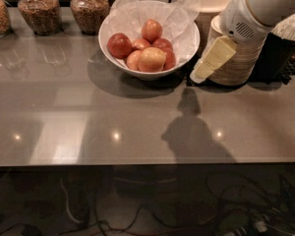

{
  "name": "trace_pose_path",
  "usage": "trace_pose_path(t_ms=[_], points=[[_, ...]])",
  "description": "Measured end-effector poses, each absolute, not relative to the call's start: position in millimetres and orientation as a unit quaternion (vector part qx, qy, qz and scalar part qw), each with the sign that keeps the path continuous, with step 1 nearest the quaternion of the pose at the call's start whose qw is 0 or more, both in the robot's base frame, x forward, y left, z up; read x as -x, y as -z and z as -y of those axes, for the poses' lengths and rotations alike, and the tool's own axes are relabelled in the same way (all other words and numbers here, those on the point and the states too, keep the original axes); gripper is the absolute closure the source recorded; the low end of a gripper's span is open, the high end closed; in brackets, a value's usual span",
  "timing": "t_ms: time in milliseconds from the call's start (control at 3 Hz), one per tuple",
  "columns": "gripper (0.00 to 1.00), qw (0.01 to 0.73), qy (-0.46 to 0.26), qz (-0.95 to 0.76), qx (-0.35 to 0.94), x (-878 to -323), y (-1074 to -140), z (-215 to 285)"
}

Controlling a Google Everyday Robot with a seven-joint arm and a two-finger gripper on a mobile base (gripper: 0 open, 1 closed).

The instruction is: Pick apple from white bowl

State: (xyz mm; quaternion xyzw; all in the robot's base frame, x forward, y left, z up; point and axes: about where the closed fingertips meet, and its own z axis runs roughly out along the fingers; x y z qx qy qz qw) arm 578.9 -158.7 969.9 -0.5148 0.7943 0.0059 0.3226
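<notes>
grey counter (64, 112) | white bowl (184, 58) | three jars (38, 11) | stacked beige bowls (236, 68) | hand (202, 69) above right

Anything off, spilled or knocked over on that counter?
Nothing stands out. The pale apple sits with the others inside the white bowl; jars and the beige bowl stack stand upright; no spill on the counter. The claw hangs right of the bowl, in front of the stack.

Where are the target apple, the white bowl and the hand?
apple (151, 59): camera view, on its pale yellow front face.
white bowl (108, 53): camera view, on its left wall.
hand (198, 73): camera view, on its cream tip, just right of the bowl.
</notes>
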Motion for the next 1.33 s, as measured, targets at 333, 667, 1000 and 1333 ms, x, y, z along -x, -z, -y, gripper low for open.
trace_pose_path(t_ms=[333,667,1000,1333], points=[[0.00,0.334,-0.023,-0.791,0.512,-604.9,-969.0,138.0],[0.00,0.334,-0.053,-0.791,0.510,-633.5,-961.0,106.1],[0.00,0.332,-0.094,-0.789,0.508,-654.0,-941.8,76.7],[0.00,0.332,-0.094,-0.789,0.508,-654.1,-941.7,76.6]])
